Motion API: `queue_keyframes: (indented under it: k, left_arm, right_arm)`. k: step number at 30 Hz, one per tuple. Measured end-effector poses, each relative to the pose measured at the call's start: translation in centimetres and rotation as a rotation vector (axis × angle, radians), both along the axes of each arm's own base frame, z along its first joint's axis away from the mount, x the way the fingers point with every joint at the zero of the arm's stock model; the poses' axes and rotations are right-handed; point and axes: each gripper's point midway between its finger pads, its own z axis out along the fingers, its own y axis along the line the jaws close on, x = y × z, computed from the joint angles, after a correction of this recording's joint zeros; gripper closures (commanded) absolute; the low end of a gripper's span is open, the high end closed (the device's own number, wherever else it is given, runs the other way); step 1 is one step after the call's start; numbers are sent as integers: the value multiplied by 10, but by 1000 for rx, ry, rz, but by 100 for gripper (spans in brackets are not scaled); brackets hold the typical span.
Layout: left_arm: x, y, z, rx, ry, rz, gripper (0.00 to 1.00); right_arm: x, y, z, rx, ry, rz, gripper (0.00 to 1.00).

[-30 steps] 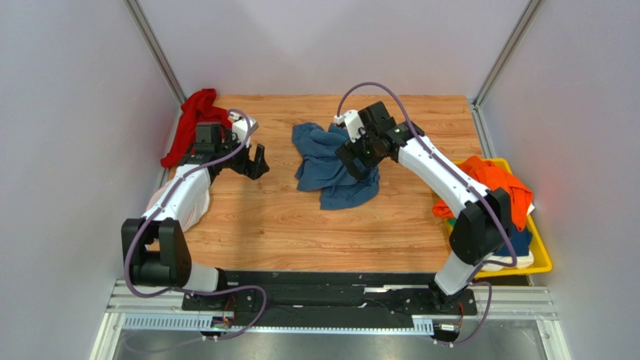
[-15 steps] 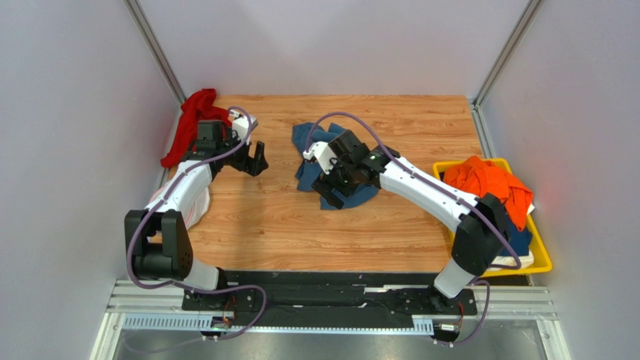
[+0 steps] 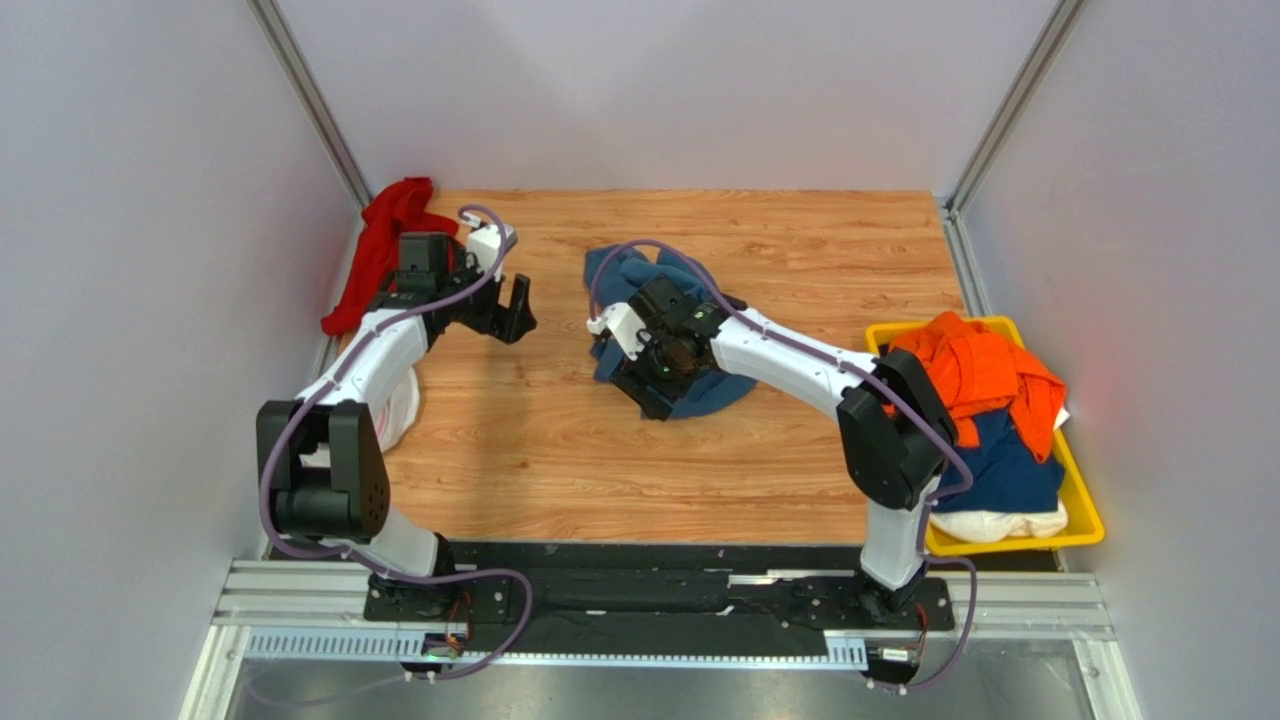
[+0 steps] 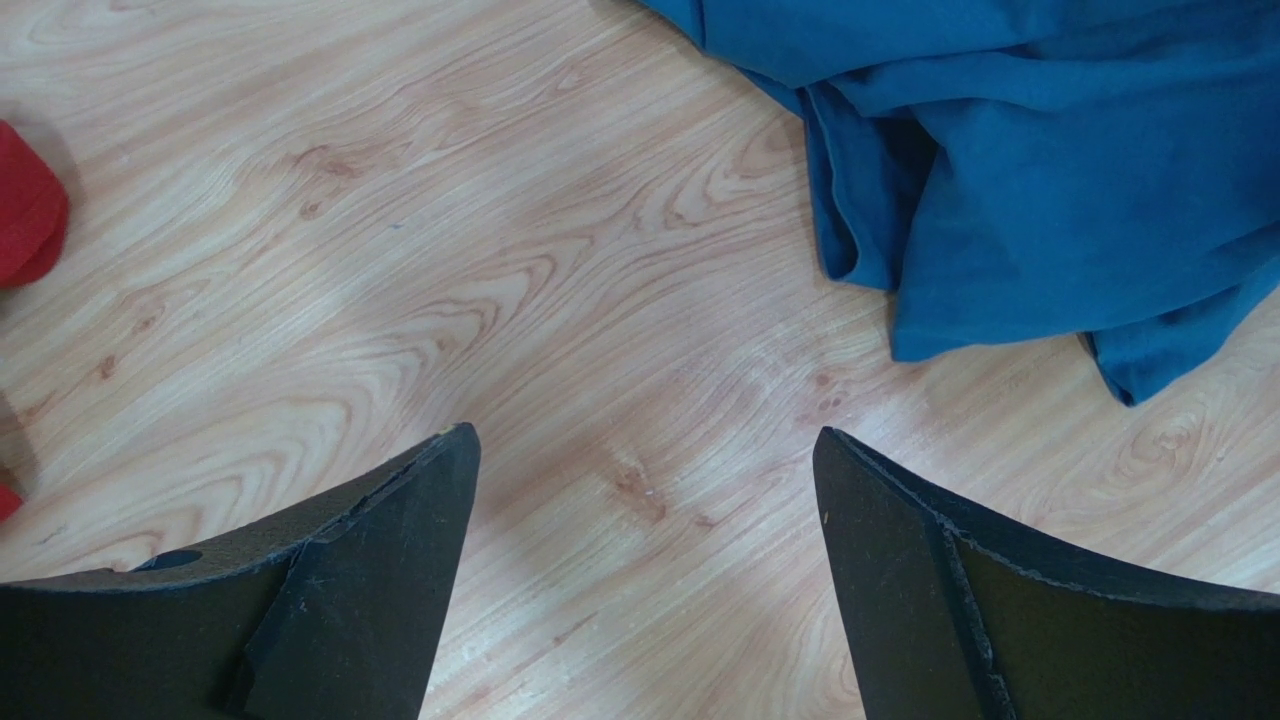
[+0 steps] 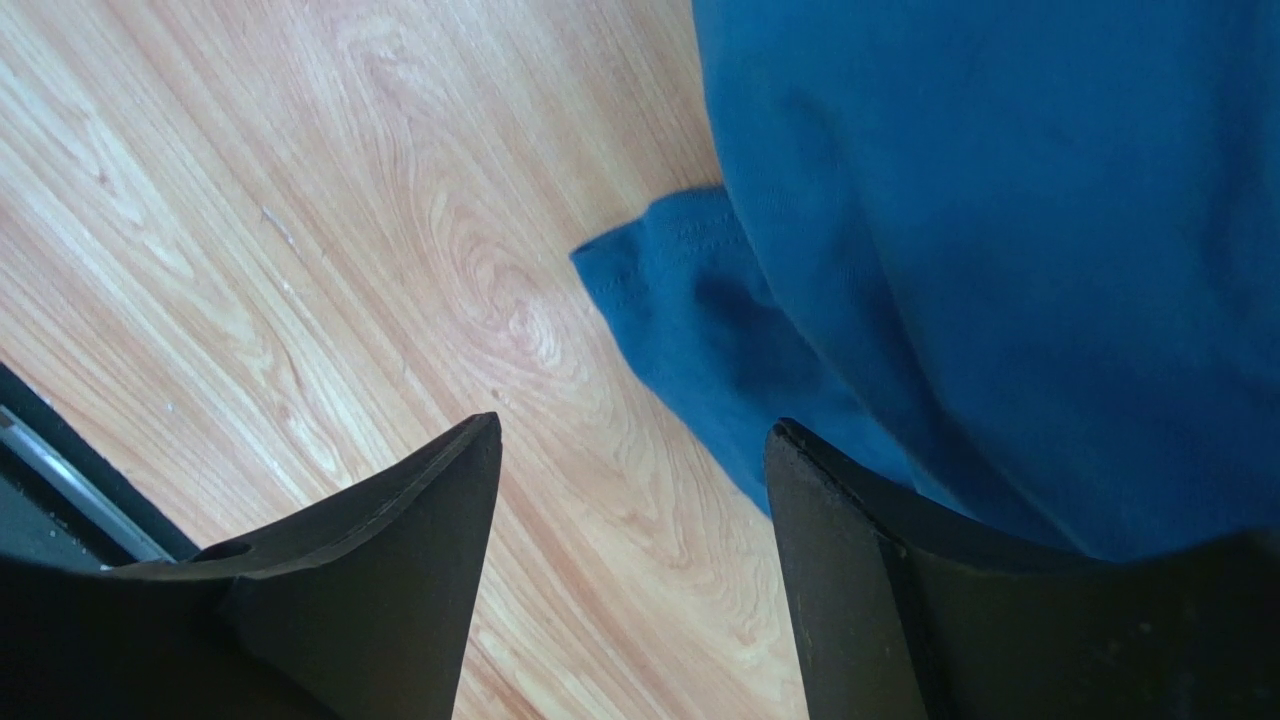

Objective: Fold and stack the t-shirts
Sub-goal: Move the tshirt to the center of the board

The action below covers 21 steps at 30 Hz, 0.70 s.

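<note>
T-shirt (image 5: 1022, 225), plain blue, under parted fingers (image 5: 376, 585) of right gripper (image 5: 634, 426).

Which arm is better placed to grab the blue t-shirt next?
Right. The right gripper sits low at the edge of the blue t-shirt, jaws apart, cloth by one finger. The left gripper is open over the table, with the shirt off to one side.
</note>
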Motion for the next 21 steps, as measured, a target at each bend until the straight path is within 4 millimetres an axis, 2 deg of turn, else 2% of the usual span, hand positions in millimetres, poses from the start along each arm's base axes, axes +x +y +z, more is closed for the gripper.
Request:
queue_keyframes:
  k: [8, 21]
  left_arm:
    - [1, 1, 0, 6, -2, 6, 9]
    - [1, 1, -8, 8, 17, 6, 9]
  right_arm:
    - [6, 15, -12, 13, 16, 12, 36]
    - [2, 21, -33, 7, 59, 28, 40]
